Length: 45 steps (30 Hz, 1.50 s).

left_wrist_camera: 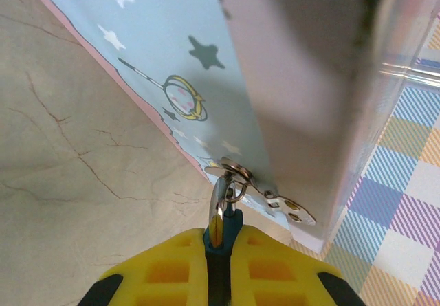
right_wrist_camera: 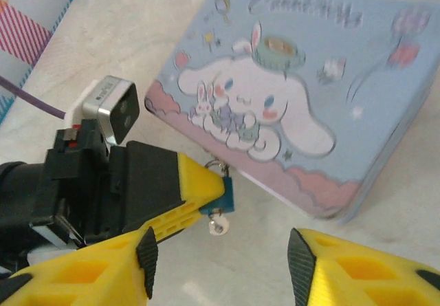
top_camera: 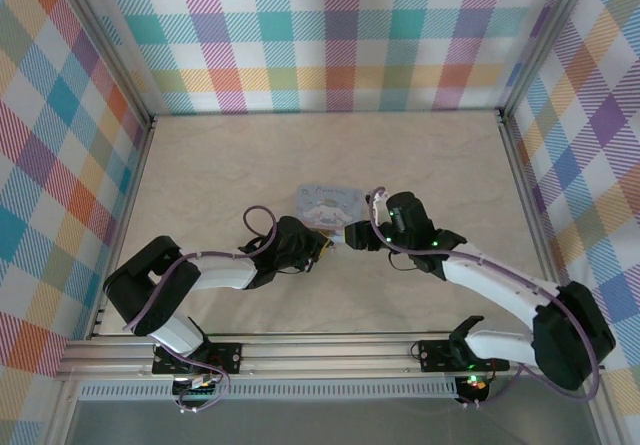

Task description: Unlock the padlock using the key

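Closest in, right gripper [right_wrist_camera: 223,254] gaping and empty just short of the key [right_wrist_camera: 217,225], seemingly lodged under the padlock [right_wrist_camera: 223,194]; left gripper [left_wrist_camera: 220,238] clamped on that padlock at the tin's [right_wrist_camera: 357,65] near edge. Might knock the tiny key askew on closing.

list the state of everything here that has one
tin: lid shut, lying flat
padlock: hung on the tin's hasp, shackle looks closed
key: likely the pale piece under the padlock, not held
left tool: shut on padlock
right tool: open, empty
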{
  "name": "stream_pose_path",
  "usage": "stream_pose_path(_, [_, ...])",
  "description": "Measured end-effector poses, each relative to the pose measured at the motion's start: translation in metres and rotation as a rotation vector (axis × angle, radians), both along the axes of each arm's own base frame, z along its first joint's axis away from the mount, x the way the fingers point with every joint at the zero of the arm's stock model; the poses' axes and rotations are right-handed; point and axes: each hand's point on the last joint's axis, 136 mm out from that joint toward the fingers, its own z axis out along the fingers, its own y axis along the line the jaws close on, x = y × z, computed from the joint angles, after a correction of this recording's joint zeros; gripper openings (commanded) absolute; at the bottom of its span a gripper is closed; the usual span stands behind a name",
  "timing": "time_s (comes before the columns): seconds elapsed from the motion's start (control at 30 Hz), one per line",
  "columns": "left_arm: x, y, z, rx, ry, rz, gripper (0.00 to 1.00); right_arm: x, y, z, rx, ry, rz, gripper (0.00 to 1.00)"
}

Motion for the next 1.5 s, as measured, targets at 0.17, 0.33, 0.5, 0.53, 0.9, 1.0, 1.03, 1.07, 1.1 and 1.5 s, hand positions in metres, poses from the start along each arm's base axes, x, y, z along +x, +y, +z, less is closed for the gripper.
stream_pose_path(0.17, [-0.001, 0.001, 0.000, 0.003, 0.003, 0.000, 0.00, 0.002, -0.005, 0.029, -0.049, -0.221, 0.075, 0.66])
stream_pose_path(0.33, [-0.001, 0.001, 0.000, 0.004, 0.004, 0.000, 0.00, -0.008, -0.009, 0.036, -0.106, -0.417, 0.181, 0.82])
stream_pose_path(0.5, [-0.001, 0.001, 0.000, 0.005, 0.005, 0.000, 0.00, -0.016, -0.009, 0.033, -0.176, -0.527, 0.282, 1.00])
stream_pose_path(0.53, [-0.001, 0.001, 0.000, 0.005, 0.005, 0.000, 0.00, -0.017, -0.008, 0.033, -0.188, -0.545, 0.300, 1.00])
stream_pose_path(0.9, [-0.001, 0.001, 0.000, 0.008, 0.009, 0.000, 0.00, -0.031, -0.001, 0.014, -0.320, -0.679, 0.478, 1.00])
stream_pose_path(1.0, [-0.001, 0.001, 0.002, 0.008, 0.009, 0.000, 0.00, -0.035, 0.004, 0.005, -0.358, -0.697, 0.522, 1.00])
stream_pose_path(1.03, [-0.001, 0.001, 0.002, 0.008, 0.009, 0.000, 0.00, -0.036, 0.005, 0.002, -0.373, -0.703, 0.535, 1.00])
stream_pose_path(1.07, [-0.001, 0.001, 0.002, 0.010, 0.010, 0.000, 0.00, -0.037, 0.006, -0.001, -0.385, -0.704, 0.544, 1.00])
stream_pose_path(1.1, [-0.001, 0.001, 0.002, 0.012, 0.012, 0.000, 0.00, -0.037, 0.008, -0.004, -0.398, -0.706, 0.554, 1.00])
stream_pose_path(1.5, [-0.002, 0.002, 0.000, 0.016, 0.017, 0.000, 0.00, -0.044, 0.025, -0.050, -0.556, -0.705, 0.668, 0.99])
